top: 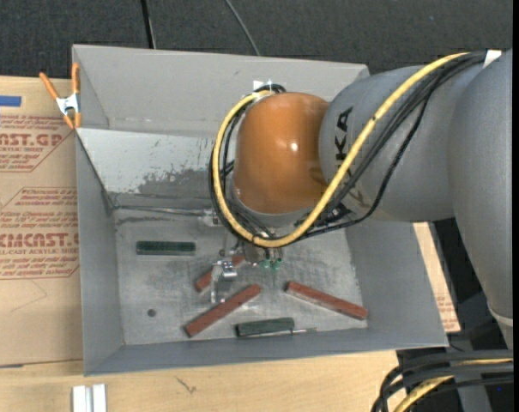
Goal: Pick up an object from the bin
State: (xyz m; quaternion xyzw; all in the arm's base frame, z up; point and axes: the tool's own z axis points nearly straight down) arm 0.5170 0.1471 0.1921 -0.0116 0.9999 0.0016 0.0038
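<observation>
An orange cover [276, 166] on the arm's wrist hides the middle of the grey bin [105, 316] and most of the gripper [220, 283], so I cannot tell whether it is spread or pressed together. Its tip hangs just over a long red-brown stick [233, 305] lying slantwise near the front wall, with a short red-brown piece [204, 281] beside it.

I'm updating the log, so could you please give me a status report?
End effector low at centre of bin, by short red-brown piece. Long red-brown stick close beside it. Grasp not confirmed.
</observation>
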